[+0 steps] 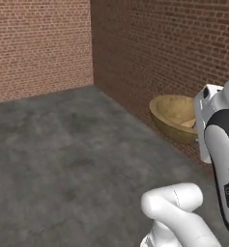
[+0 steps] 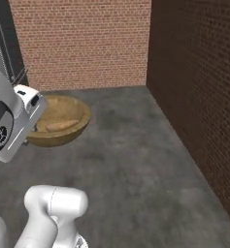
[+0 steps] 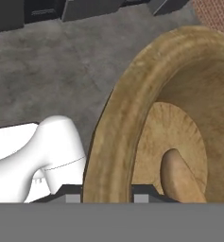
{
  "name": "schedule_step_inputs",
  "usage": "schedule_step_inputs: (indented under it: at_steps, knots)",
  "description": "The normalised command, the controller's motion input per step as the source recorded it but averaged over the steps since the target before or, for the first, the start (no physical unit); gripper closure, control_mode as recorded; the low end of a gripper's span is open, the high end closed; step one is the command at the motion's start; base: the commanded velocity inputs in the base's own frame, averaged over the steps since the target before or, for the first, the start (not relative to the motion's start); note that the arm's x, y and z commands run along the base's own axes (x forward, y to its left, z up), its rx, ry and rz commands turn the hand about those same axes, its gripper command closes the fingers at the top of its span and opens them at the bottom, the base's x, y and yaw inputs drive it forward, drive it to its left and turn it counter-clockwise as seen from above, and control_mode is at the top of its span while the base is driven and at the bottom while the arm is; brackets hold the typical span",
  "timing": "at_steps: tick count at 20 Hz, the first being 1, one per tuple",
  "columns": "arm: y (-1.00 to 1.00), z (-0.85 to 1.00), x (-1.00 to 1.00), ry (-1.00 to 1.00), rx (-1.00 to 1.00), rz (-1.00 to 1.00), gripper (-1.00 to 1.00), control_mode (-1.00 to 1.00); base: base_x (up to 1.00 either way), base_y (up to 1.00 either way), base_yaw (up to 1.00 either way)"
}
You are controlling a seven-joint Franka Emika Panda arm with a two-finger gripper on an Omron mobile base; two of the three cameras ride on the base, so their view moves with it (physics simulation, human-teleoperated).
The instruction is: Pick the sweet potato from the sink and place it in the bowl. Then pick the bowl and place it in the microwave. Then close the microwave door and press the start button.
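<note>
Sweet potato (image 2: 62, 126): small tan-orange oblong lying inside the bowl (image 2: 73, 130), on its lighter floor.

Left base view. Wooden bowl (image 1: 165, 121), round and shallow, seen at the right by the dark brick wall (image 1: 154, 53), its near side tipped so the pale inside faces the camera. A sliver of the sweet potato (image 1: 188, 123) shows at the bowl's right edge, just beside the white hand of the arm (image 1: 217, 140). The hand covers the bowl's right part; fingers hidden. Grey mottled floor (image 1: 63, 159) spreads to the left, ending at a lighter brick wall (image 1: 38, 43).

Right base view. Bowl at the left, seen against the grey floor (image 2: 136, 164); contact underneath cannot be told. The white hand overlaps its left rim. Sweet potato lies lengthwise across the bowl's middle. Dark brick wall (image 2: 199, 87) on the right, lighter brick wall (image 2: 87, 38) behind, a dark panel (image 2: 2, 43) at the far left.

Hand view. Bowl rim (image 3: 111, 142) runs up from the bottom between the two finger tips of the gripper (image 3: 107, 196), one tip either side of the wall: jaws clamped on the rim. Sweet potato (image 3: 179, 177) rests on the bowl's floor, close to the inner finger. Grey floor (image 3: 47, 71) beyond; dark cabinet fronts (image 3: 38, 9) along the top.
</note>
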Motion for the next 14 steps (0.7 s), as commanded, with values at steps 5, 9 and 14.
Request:
schedule_step_inputs:
  at_steps: [5, 9, 14]
  knots:
    - [0.0, 0.0, 0.0, 0.0, 0.0, 0.0, 1.0, 1.0, 1.0, -0.27, 0.61]
    - [0.0, 0.0, 0.0, 0.0, 0.0, 0.0, 1.0, 1.0, 1.0, -0.25, 0.67]
    - [0.0, 0.0, 0.0, 0.0, 0.0, 0.0, 1.0, 1.0, 1.0, -0.29, 0.69]
